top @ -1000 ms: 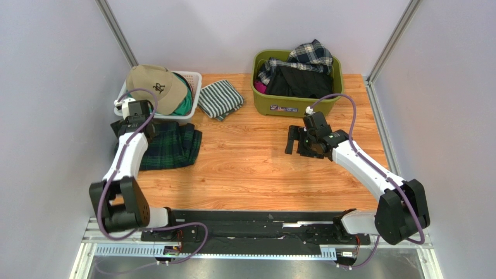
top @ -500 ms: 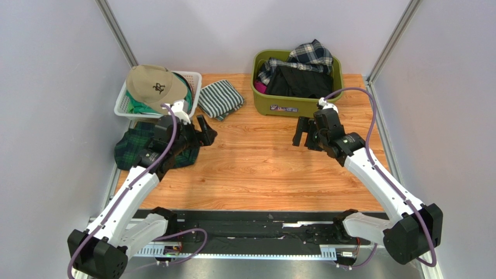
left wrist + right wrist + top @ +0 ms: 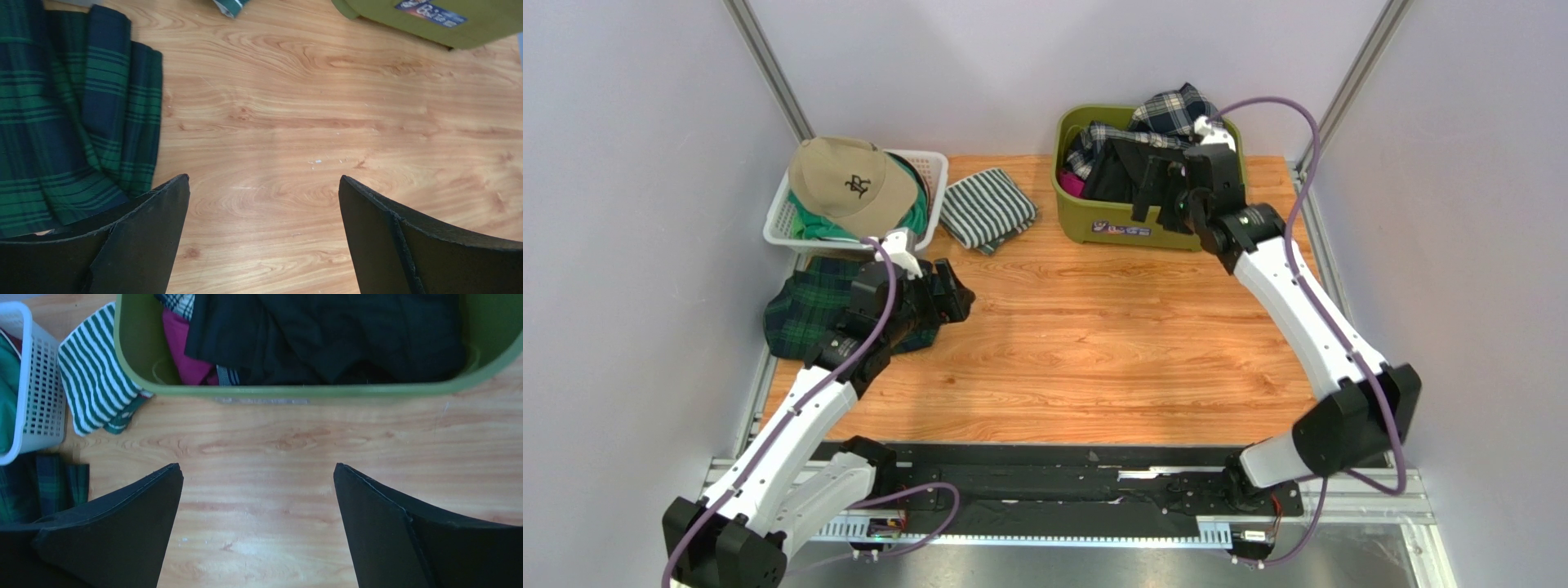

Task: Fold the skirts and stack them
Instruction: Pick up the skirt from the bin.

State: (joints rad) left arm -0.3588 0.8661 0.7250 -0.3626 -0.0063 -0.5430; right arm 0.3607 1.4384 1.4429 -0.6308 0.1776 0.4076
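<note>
Reaching into the green bin [image 3: 1100, 223] seems to be the step in hand, to bring out the next skirt. The right jaws stand wide and hold nothing. In the top view they hang over the near side of the bin, above the black skirt [image 3: 1149, 172]. The plaid skirt [image 3: 1179, 113] lies behind it, against the far wall.

The tartan skirt [image 3: 803, 312] lies folded at the left side of the tabletop [image 3: 1075, 355], close to the white basket [image 3: 938, 184]. The left jaws are also wide and empty, over bare wood just beside this skirt's right edge.

For a good pick, I think the right jaws should come down on the black cloth near one edge and take only this one skirt. A magenta cloth [image 3: 184, 355] lies under its left part and could be caught together with it. The lift should carry the hem above the bin's rim, so the bin is not dragged. Afterwards the bare middle of the tabletop looks like the best place to spread the skirt, where the left jaws can reach a second corner.
</note>
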